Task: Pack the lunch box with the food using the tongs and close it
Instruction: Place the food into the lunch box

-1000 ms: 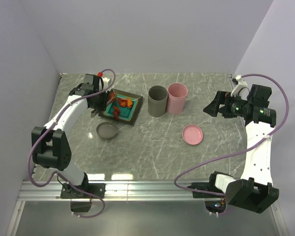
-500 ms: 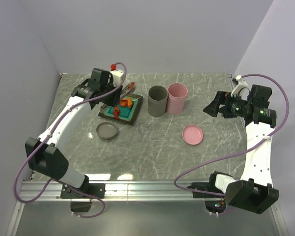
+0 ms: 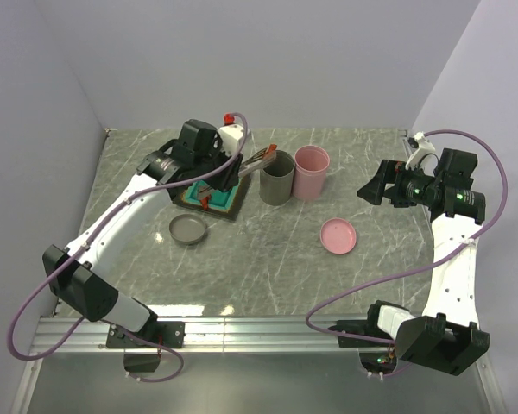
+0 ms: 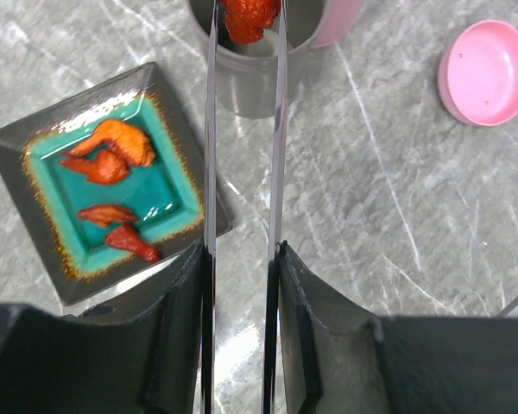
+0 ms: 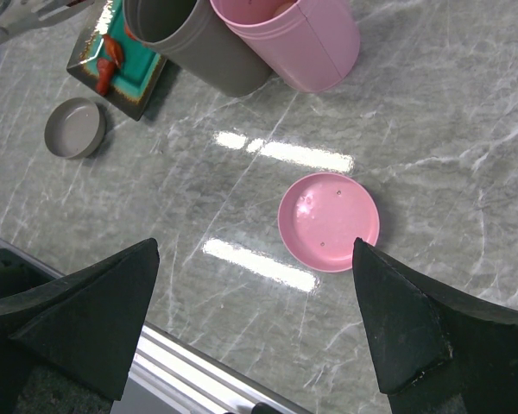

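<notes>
Over square plate (image 3: pixel 228 206), left arm (image 3: pixel 123 210) outstretched

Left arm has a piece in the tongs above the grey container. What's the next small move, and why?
Probably ease the left gripper open slightly so the tongs spread and drop the red chunk. The chunk is pinched at the tong tips and appears to sit over the open mouth of the grey container, so it should land inside.

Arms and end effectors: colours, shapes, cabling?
White links, black joints on left arm and right arm. A purple cable loops along each. The left end effector and right end effector are matte black with wedge-shaped fingers. Green lights on right wrist.
</notes>
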